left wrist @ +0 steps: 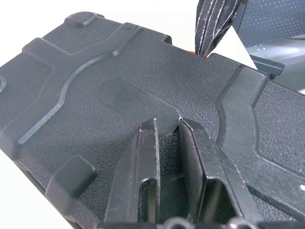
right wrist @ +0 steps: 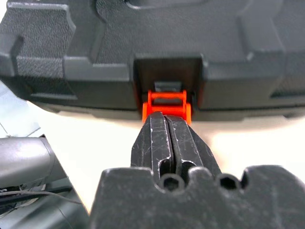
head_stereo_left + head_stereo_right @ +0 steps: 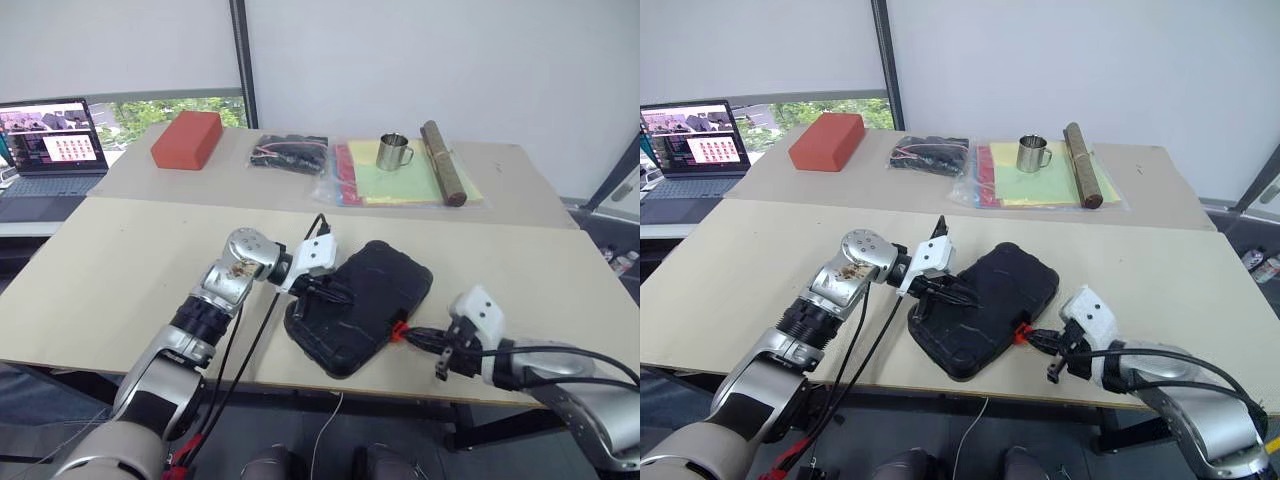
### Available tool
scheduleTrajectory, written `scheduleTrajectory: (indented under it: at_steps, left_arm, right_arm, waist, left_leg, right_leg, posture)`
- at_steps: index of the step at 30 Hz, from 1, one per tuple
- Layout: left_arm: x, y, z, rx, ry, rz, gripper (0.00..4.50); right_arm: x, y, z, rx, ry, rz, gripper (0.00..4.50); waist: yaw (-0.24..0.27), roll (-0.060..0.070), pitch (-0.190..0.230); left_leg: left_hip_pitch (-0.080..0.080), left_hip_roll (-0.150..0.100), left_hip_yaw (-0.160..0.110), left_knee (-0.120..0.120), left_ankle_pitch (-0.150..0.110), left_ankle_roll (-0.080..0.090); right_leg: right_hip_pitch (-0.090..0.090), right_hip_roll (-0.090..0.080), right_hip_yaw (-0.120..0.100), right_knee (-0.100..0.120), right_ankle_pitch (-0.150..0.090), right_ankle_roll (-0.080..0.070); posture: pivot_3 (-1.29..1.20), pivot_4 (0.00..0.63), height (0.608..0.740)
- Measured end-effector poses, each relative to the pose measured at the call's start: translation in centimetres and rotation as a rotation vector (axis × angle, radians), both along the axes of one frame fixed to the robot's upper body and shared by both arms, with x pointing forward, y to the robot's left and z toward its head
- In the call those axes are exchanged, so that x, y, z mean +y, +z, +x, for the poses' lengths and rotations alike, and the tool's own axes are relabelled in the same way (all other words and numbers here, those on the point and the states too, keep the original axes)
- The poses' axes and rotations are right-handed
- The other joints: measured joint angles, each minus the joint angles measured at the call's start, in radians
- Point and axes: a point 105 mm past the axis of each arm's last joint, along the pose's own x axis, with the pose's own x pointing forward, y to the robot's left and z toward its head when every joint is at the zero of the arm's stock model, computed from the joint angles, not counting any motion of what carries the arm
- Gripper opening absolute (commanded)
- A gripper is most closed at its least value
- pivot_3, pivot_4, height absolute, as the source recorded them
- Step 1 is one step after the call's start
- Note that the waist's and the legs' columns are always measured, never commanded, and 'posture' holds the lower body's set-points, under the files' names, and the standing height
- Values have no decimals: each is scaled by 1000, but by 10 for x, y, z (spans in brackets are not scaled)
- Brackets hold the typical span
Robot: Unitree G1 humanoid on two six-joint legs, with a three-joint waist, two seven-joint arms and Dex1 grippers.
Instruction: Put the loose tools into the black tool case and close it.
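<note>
Latching stage: the black tool case [image 3: 362, 305] is seen lying shut near the front edge of the table [image 3: 120, 270], and only the orange latch [image 2: 167, 102] is judged left to fasten.
Left gripper [image 3: 325, 291]: it is laid on the lid near the case's middle, the fingers [image 1: 143, 167] held a narrow gap apart and pinching nothing.
Right gripper [image 3: 425, 338]: its jaws are pressed together and the tips are set against the latch at the case's near right side.
Risk, slip: the closed tips could be driven off the small latch if the push is not square, leaving the case unfastened.
Risk, slide: the case could be pushed across the table by the latch pressure if the lid is not held down firmly enough.
Right wrist view: the latch is shown standing in its recess between lid and base, with the tips at its lower edge; whether it has snapped home cannot be told.
Left wrist view: the textured lid and the gap between the left fingers are shown.
Head views: the case's diagonal lie is given, along with the red brick-shaped block [image 3: 187, 139] and metal mug [image 3: 393, 151] at the far edge.
</note>
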Motion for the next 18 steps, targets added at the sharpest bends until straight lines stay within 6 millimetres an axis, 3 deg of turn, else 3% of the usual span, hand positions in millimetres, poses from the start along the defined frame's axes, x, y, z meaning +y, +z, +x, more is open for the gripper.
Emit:
scheduleTrajectory:
  at_steps: [5, 11, 18]
  left_arm:
    - [0, 0, 0, -2, 0, -4, 800]
    - [-2, 0, 1, -10, -10, -6, 800]
    - [-5, -1, 4, -79, -39, 8, 800]
  right_arm:
    - [-9, -6, -2, 18, -57, 7, 0]
    - [-8, -31, 0, 90, -66, -23, 0]
    - [5, -17, 21, 37, -66, 12, 0]
  waist:
    - [0, 0, 0]
    - [0, 0, 0]
    - [-1, 0, 0]
  left_leg:
    - [0, 0, -2, 0, 0, 0]
    - [0, 0, -2, 0, 0, 0]
    - [-1, 0, -3, 0, 0, 0]
  right_leg:
    - [0, -1, 0, 0, -1, 1]
    - [0, -1, -1, 0, -1, 1]
    - [0, -2, -2, 0, 0, 0]
  posture:
    - [0, 150, 736]
    - [0, 150, 736]
    - [0, 150, 736]
